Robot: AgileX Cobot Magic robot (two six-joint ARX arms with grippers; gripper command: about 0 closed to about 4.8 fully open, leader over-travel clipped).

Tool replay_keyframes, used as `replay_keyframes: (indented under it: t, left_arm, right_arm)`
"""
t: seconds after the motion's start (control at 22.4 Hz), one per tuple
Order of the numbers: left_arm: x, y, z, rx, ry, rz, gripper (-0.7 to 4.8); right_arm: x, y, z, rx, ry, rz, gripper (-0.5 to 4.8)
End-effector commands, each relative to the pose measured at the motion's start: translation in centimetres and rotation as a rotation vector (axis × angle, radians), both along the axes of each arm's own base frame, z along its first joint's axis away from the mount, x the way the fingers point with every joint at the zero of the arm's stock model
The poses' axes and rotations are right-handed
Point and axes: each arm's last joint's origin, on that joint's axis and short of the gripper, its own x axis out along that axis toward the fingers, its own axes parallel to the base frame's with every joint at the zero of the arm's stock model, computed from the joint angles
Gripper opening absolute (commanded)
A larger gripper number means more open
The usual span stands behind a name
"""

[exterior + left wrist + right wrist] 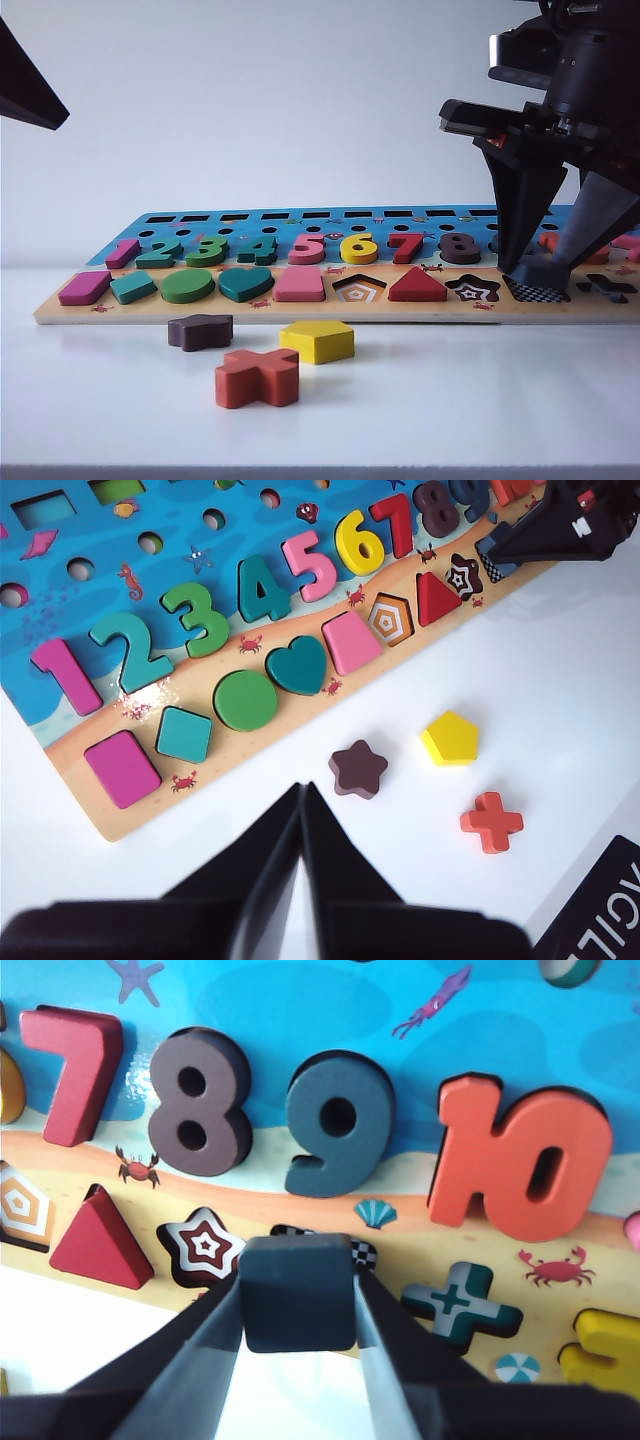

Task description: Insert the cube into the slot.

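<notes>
your right gripper (298, 1305) clamps the cube (298, 1292), a dark navy block with rounded corners, one finger on each of its opposite sides. in the exterior view the same gripper (545, 272) points down at the right end of the puzzle board (300, 305), with the cube (545, 272) tilted, low over the front row and partly covering the slot (532, 291), whose black-and-white checkerboard floor shows under the block. in the right wrist view only a checkered corner of the slot (362, 1252) shows past the cube, between the star-shaped recess (203, 1247) and the cross-shaped recess (461, 1303); you cannot tell whether the cube touches the board. your left gripper (300, 805) is fully closed, its two fingers pressed together with nothing between them, raised above the white bench (450, 400) on the left, well apart from the board. three loose pieces lie on the bench in front of the board: a dark brown star piece (200, 331), a yellow pentagon piece (317, 341) and an orange-red cross piece (257, 378).
</notes>
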Motion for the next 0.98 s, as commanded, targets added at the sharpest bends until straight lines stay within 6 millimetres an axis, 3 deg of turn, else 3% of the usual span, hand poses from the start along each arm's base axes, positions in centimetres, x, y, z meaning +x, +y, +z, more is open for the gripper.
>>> replay_keyframes:
  t: [0.04,0.27,0.98]
  left_arm:
    - [0.03,-0.04,0.18,-0.007,-0.007,-0.001,0.09]
    - [0.02,-0.04,0.18,-0.007,-0.007,-0.001,0.09]
    - [0.03,-0.04,0.18,-0.007,-0.007,-0.001,0.09]
  right_arm:
    - [0.03,-0.05,0.04,-0.011,-0.006,-0.003,2.13]
    - [0.01,-0.06,0.03,-0.012,-0.004,-0.002,2.58]
    - [-0.16,-0.32,0.63,-0.040,-0.050,-0.006,2.59]
